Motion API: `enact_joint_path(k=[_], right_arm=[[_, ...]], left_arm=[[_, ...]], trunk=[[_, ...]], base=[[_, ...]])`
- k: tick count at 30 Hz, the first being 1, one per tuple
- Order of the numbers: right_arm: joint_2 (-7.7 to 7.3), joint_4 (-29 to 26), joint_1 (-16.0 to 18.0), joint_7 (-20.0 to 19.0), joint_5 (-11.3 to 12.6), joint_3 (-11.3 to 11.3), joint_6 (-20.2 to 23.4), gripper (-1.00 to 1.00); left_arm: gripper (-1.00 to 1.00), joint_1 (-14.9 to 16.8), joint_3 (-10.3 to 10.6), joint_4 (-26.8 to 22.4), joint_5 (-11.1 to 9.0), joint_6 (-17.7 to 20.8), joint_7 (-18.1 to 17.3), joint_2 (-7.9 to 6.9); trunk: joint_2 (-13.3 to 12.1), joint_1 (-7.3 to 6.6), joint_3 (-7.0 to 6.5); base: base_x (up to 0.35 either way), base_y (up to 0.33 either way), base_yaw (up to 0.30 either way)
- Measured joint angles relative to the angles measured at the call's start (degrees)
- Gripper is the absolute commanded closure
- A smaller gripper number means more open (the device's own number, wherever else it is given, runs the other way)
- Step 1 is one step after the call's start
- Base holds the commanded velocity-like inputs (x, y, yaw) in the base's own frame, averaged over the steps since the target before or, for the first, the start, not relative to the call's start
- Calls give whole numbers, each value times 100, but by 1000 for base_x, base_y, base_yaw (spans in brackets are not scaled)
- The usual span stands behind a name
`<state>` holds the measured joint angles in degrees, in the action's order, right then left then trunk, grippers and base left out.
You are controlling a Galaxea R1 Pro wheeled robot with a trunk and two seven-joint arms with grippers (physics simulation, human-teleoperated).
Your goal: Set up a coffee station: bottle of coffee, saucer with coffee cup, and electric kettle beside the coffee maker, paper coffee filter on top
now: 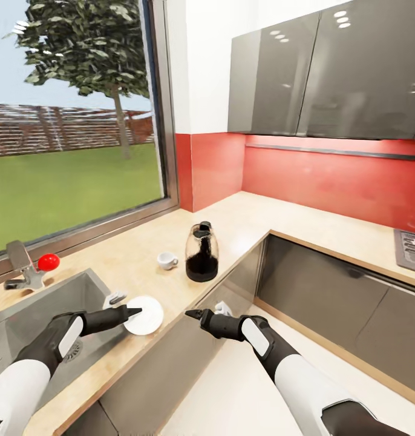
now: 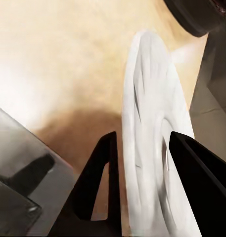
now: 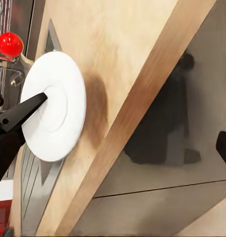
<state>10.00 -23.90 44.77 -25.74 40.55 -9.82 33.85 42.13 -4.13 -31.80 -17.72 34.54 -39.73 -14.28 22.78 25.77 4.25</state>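
On the kitchen countertop [image 1: 244, 221], in front of the electric kettle [image 1: 201, 253] and coffee cup [image 1: 166, 260], the saucer [image 1: 144, 315] is pinched by its sink-side rim in the left gripper [image 1: 133, 312], while the right gripper [image 1: 193, 313], whose state I cannot tell, hangs just off the counter edge.

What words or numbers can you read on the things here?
None. The kettle, cup, saucer, red tap knob and grey cabinets all look plain, with no label, brand or number to read.
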Motion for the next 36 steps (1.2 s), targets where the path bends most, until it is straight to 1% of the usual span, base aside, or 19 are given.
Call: enact_joint_path(k=[10,19,22,24,26,27,29,31,32,34,35,36], right_arm=[[0,-4,0,0,5,6,0,-100],[0,43,0,24,-14,31,-1,-100],[0,150,0,84,-52,29,-12,-100],[0,432,-1,294,-92,24,-106,-100],[0,714,0,530,-142,16,-357,-100],[0,901,-1,685,-213,13,-610,-100],[0,1305,-2,945,-436,24,-1221,-100],[0,1732,-1,1120,-741,27,-1758,-100],[0,1914,-1,1178,-938,32,-1949,-100],[-21,2121,-3,1243,-1423,49,-2167,-100],[-45,2151,-11,1253,-1555,51,-2200,-100],[-105,2192,-46,1266,-1817,49,-2244,-100]], left_arm=[[100,4,-40,-4,-12,2,0,7],[100,31,-49,-171,-48,171,-25,28],[100,35,-50,-244,-146,250,-244,29],[100,36,-52,-270,-203,272,-500,30],[100,34,-52,-280,-218,278,-698,30],[100,30,-51,-285,-228,282,-825,30],[100,14,-43,-284,-232,284,-1092,29],[100,-1,-41,-273,-233,279,-1388,25],[100,-10,-41,-254,-231,272,-1546,24],[100,-105,-39,-230,-211,236,-1846,28],[100,-148,-36,-228,-208,226,-1910,28],[100,-240,-30,-237,-197,212,-2006,29]], trunk=[[0,0,0],[0,0,0],[0,0,0],[0,0,0],[0,0,0],[0,0,0],[0,0,1],[0,0,1],[0,-1,1],[1,-1,1],[0,-1,1],[1,-2,1]], base=[[-230,-202,0],[-233,-197,0],[-231,-168,0],[-228,-158,0],[-219,-148,0],[-204,-136,0],[-192,-126,0],[-179,-113,0],[-155,-89,0],[-95,-51,0],[-54,-29,0],[-35,-19,0]])
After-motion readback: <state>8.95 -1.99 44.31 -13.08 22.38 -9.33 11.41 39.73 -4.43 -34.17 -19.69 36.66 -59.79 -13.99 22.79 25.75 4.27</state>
